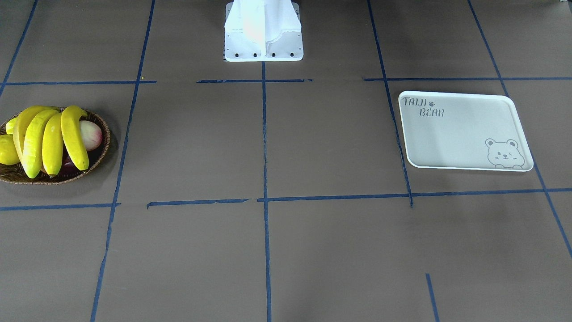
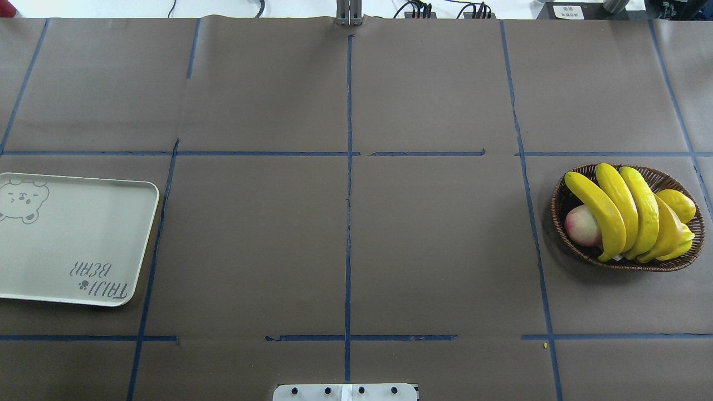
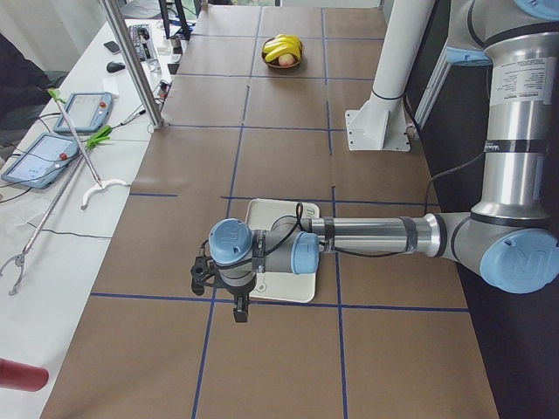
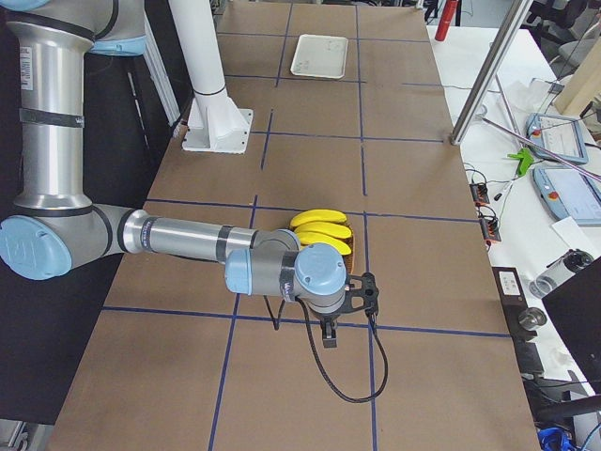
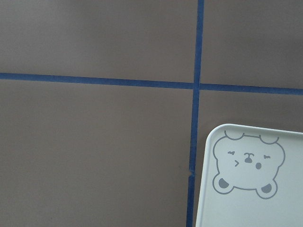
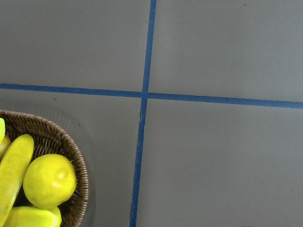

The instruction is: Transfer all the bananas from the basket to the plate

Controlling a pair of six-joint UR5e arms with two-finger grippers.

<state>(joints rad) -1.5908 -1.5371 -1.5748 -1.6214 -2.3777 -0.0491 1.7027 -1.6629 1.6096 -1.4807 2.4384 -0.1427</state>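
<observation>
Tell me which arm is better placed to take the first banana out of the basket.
Right. The basket with the bananas sits on the robot's right, and the right gripper hangs close by it, its wrist view catching the rim. The left gripper is by the plate, at the table's other end.

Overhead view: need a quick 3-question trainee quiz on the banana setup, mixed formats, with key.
1. True or false: some of the bananas already lie on the plate.
2. Besides bananas and stubby yellow fruits, the basket holds: A) a pink-white apple B) a mug C) a sponge.
3. Count: how many bananas are in the basket?

Key: 1 false, the plate holds nothing. 2 A. 3 four.
</observation>
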